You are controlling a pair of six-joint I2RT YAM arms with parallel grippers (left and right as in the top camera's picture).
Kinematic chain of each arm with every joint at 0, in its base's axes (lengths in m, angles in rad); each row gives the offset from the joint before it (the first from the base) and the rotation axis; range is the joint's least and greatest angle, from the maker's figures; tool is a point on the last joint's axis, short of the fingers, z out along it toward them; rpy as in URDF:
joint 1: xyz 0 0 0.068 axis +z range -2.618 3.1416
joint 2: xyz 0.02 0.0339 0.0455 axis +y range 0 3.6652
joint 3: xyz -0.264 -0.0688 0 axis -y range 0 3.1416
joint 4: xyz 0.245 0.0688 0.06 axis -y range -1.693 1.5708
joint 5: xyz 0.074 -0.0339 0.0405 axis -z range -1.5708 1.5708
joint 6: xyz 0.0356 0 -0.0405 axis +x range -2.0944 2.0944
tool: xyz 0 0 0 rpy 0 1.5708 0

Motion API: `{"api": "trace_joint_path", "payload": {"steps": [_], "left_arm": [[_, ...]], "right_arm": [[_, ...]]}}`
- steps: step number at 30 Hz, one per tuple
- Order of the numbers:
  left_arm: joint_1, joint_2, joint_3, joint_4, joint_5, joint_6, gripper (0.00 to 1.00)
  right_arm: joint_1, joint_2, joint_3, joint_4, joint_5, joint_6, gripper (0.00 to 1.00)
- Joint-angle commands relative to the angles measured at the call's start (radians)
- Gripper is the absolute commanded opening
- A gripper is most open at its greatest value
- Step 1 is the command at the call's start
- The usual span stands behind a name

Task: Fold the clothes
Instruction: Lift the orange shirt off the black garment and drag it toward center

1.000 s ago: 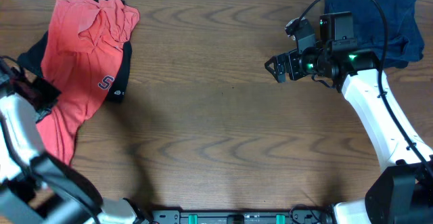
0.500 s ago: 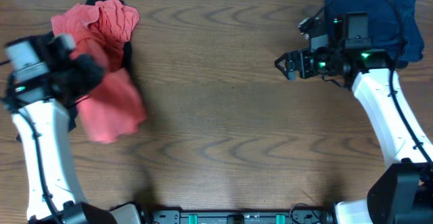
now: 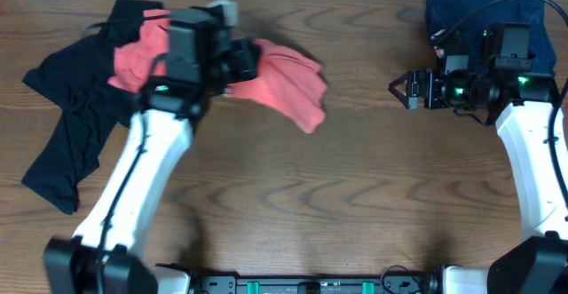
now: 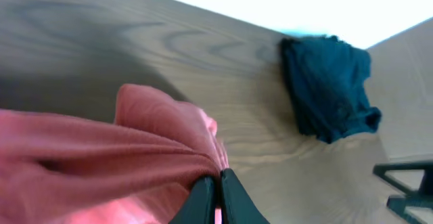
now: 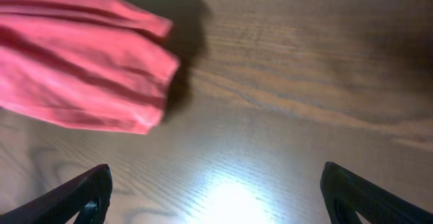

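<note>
Clamps a bunched fold of the coral-red T-shirt in the left hand, with fingers pressed tight on the cloth. Trails the shirt from the black garment at the far-left side out toward the middle of the surface, with one end flaring loose past the hand. Holds the right hand spread wide on nothing, over bare wood, well apart from the shirt, near the navy garment in the far-right corner.
</note>
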Motion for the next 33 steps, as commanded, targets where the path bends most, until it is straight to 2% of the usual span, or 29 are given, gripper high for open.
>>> {"api": "trace_joint_path", "payload": {"steps": [1, 7, 12, 27, 33], "left_arm": [[-0.078, 0.069, 0.02, 0.086, -0.03, -0.099, 0.06], [-0.19, 0.175, 0.02, 0.253, -0.03, -0.181, 0.06], [-0.267, 0.216, 0.02, 0.318, -0.035, -0.187, 0.06], [-0.492, 0.216, 0.02, 0.344, -0.135, -0.203, 0.06], [-0.523, 0.215, 0.02, 0.292, -0.135, -0.209, 0.06]], "right_arm": [[-0.025, -0.016, 0.019, -0.02, -0.015, 0.007, 0.96], [-0.06, -0.016, 0.019, -0.048, -0.012, 0.001, 0.96], [-0.093, -0.017, 0.019, -0.061, -0.012, 0.002, 0.96], [-0.196, -0.017, 0.019, -0.074, -0.012, 0.013, 0.95], [-0.203, -0.017, 0.019, -0.074, -0.012, 0.012, 0.96]]}}
